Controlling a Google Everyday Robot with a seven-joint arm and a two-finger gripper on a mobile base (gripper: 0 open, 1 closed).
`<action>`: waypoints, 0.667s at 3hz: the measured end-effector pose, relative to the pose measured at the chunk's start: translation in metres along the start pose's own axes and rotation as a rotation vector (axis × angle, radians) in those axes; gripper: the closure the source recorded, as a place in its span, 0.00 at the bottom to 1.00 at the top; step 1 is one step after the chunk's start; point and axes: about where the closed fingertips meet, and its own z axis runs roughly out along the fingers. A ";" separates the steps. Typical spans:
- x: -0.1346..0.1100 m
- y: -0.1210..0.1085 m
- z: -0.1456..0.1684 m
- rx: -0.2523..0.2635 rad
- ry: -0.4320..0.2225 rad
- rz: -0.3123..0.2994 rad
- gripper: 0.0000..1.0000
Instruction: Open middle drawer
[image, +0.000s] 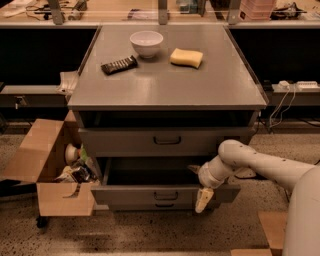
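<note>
middle drawer (150, 194) is pulled well out of the grey cabinet (165, 90), dark inside showing, its small loop handle (165, 195) centred on the front. top drawer (125, 142) sits above it, bottom drawer (164, 205) just peeks out under it. gripper (201, 192) is at the right end of the middle drawer front, off to the side of the handle, touching or just beside the top edge; it is wide open, not gripping anything. the task looks basically done.

risks: any more pull from that off-centre spot could twist the drawer on its rails and jam it, or run it off the rails. backing away at an angle could catch the front and drag it partly shut. the cardboard box (47, 165) is just beside the drawer's left corner and could be nudged. a jerk could shift the bowl (146, 42), sponge (186, 57) or remote (119, 64) on top.
</note>
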 end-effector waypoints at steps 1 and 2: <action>0.000 0.013 0.010 -0.036 0.031 -0.060 0.00; 0.005 0.025 0.018 -0.081 0.073 -0.104 0.00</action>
